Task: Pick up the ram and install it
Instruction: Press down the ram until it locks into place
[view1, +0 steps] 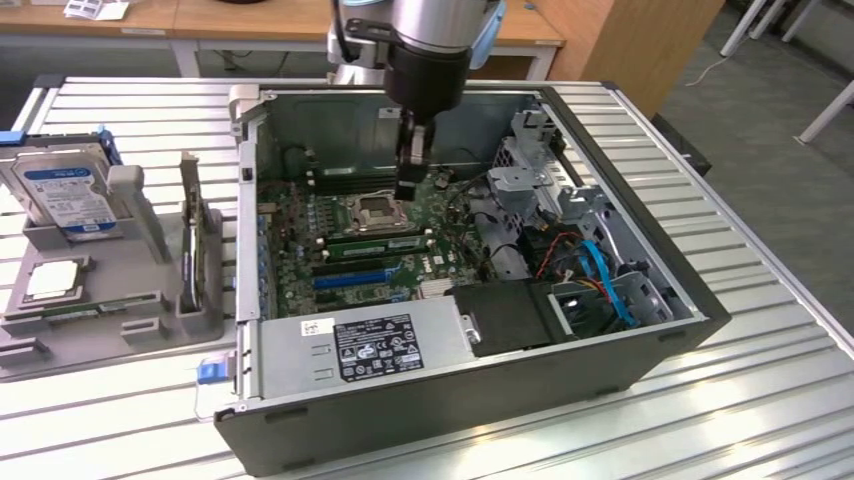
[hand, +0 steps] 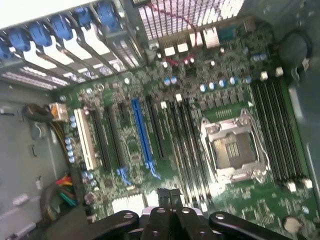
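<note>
The pincer (view1: 412, 185), fingers narrowed together and empty, hangs inside the computer case (view1: 641, 255) above the motherboard (hand: 200, 100).

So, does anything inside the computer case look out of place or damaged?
Nothing looks spilled, broken or askew. The one notable thing is the processor socket on the motherboard: it is empty, with bare contacts showing.

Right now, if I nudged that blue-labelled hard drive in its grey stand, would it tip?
Probably rigid and heavy for its size: the hard drive looks like a metal box. Propped in the grey stand, it likely resists tipping.
</note>
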